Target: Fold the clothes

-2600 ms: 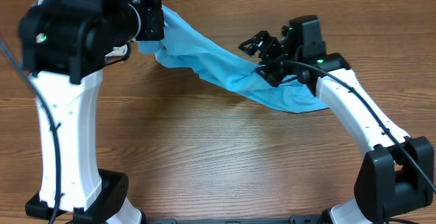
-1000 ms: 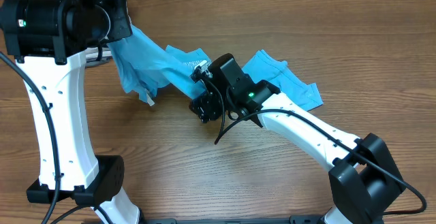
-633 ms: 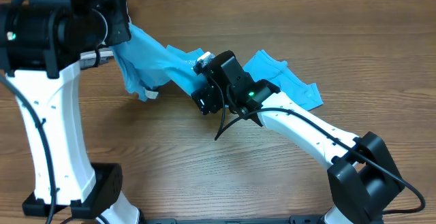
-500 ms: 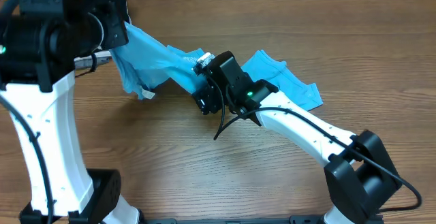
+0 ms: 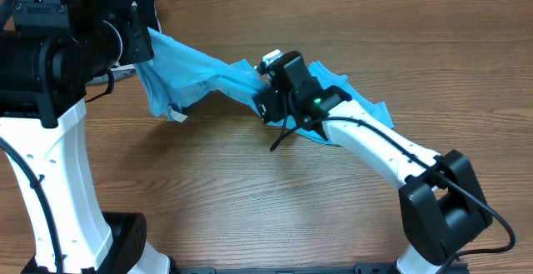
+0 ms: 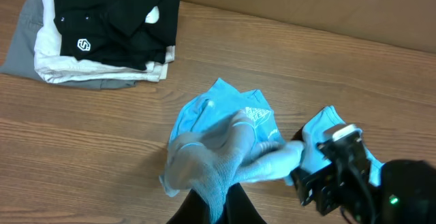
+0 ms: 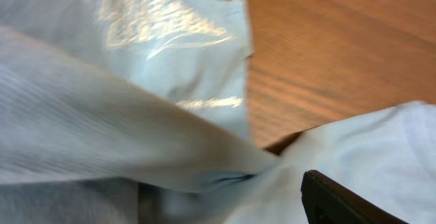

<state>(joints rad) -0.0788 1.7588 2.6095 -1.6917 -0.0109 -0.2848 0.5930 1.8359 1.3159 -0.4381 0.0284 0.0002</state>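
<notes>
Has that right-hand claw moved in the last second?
Yes. The right gripper shifted right and toward the table's far edge.

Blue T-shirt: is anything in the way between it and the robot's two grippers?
Nothing visible. The left gripper holds one end of the T-shirt up, the right gripper is open at its middle.

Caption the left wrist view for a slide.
Left end effector holds the bunched sky-blue T-shirt over the wooden table, stretched toward the right end effector; folded garments stacked upper left.
</notes>
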